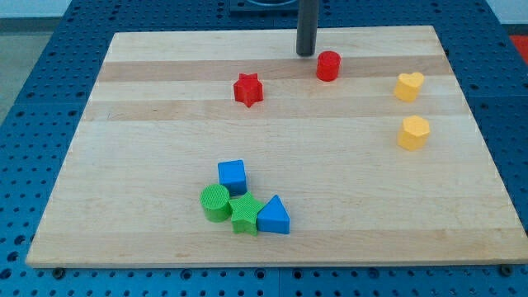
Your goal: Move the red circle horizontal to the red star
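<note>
My rod stands upright near the view's top, just up and left of the red circle.

My tip (307, 54) rests on the wooden board (124, 165) close beside the red circle (328, 65) with a narrow gap showing between them; I have no jaws to open or close, only this straight dark rod, whose upper part runs out of the view's top. The red circle lies to the view's right of the red star (247, 89) and somewhat higher up the view. A yellow heart (408, 85) and a yellow hexagon (414, 132) sit at the view's right. Low on the board a blue cube (233, 176), green cylinder (215, 203), green star (244, 214) and blue triangle (273, 216) cluster together.
</note>
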### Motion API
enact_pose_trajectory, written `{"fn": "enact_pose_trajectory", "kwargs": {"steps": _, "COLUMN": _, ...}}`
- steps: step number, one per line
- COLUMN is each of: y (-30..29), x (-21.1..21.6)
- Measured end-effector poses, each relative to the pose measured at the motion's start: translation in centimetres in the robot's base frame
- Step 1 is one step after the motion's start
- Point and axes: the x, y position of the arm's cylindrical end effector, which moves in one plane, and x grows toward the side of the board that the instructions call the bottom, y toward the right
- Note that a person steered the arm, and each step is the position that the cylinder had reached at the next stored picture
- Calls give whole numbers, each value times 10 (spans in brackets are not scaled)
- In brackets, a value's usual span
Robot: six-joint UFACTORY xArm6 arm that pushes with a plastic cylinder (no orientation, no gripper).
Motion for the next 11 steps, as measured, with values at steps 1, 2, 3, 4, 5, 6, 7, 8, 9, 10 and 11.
{"fn": "enact_pose_trajectory", "kwargs": {"steps": 1, "y": 33, "x": -1}}
{"fn": "enact_pose_trajectory", "kwargs": {"steps": 2, "y": 33, "x": 33}}
{"fn": "enact_pose_trajectory", "kwargs": {"steps": 3, "y": 32, "x": 51}}
{"fn": "enact_pose_trajectory", "kwargs": {"steps": 4, "y": 32, "x": 79}}
{"fn": "enact_pose_trajectory", "kwargs": {"steps": 5, "y": 32, "x": 79}}
{"fn": "enact_pose_trajectory", "kwargs": {"steps": 6, "y": 61, "x": 74}}
{"fn": "enact_pose_trajectory", "kwargs": {"steps": 7, "y": 90, "x": 74}}
{"fn": "enact_pose_trajectory", "kwargs": {"steps": 8, "y": 90, "x": 78}}
{"fn": "enact_pose_trajectory", "kwargs": {"steps": 9, "y": 90, "x": 104}}
{"fn": "enact_pose_trajectory", "kwargs": {"steps": 10, "y": 90, "x": 105}}
{"fn": "enact_pose_trajectory", "kwargs": {"steps": 11, "y": 83, "x": 106}}
